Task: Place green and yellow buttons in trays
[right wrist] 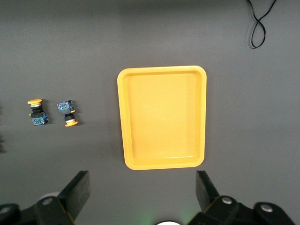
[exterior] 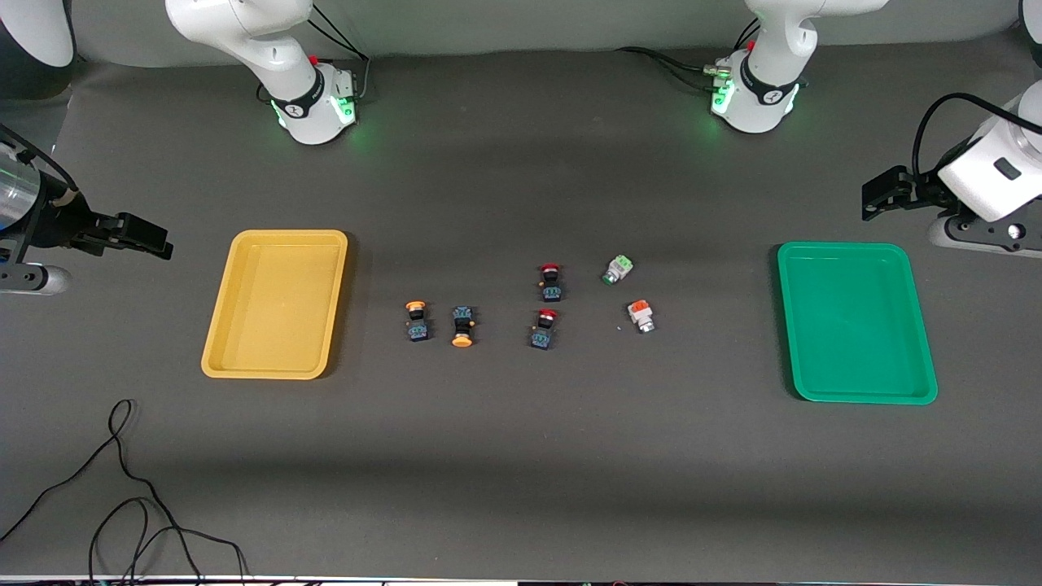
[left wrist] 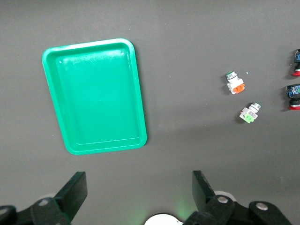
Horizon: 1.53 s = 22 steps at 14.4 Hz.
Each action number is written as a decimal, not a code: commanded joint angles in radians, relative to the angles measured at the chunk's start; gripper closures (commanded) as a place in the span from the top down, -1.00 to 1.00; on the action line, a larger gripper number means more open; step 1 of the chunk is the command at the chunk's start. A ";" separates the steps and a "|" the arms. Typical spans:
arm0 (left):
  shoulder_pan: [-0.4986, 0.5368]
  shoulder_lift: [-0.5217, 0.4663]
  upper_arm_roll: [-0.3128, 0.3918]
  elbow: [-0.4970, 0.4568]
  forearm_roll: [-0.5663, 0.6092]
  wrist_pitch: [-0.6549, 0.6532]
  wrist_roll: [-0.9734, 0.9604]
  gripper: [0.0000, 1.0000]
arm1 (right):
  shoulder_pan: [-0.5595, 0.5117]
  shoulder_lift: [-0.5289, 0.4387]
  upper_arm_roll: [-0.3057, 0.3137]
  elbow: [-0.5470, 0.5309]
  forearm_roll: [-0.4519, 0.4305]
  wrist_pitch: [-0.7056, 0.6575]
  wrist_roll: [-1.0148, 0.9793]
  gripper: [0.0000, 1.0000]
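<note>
We see both trays, yellow tray and green tray, unfilled, 2 yellow buttons and 1 green button lying on the counter between them, left gripper and right gripper waiting, jaws apart.

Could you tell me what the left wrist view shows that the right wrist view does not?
Only the left wrist view shows the green tray, the green-topped button, an orange-topped white button and the two red-capped buttons. Only the right wrist view shows the yellow tray, the two yellow-capped buttons and a black cable. Both share the dark table mat and an open gripper's own fingers.
</note>
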 commanded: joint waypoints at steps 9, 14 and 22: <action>0.002 0.004 0.002 0.011 0.001 0.003 -0.002 1.00 | 0.002 0.011 -0.005 0.019 0.006 -0.014 -0.020 0.99; -0.004 -0.002 -0.001 -0.007 -0.019 0.011 -0.048 1.00 | 0.019 0.006 0.006 0.022 0.061 -0.014 -0.001 0.99; -0.315 -0.038 -0.043 -0.234 -0.027 0.202 -0.304 1.00 | 0.212 0.100 0.007 0.006 0.095 0.031 0.194 0.99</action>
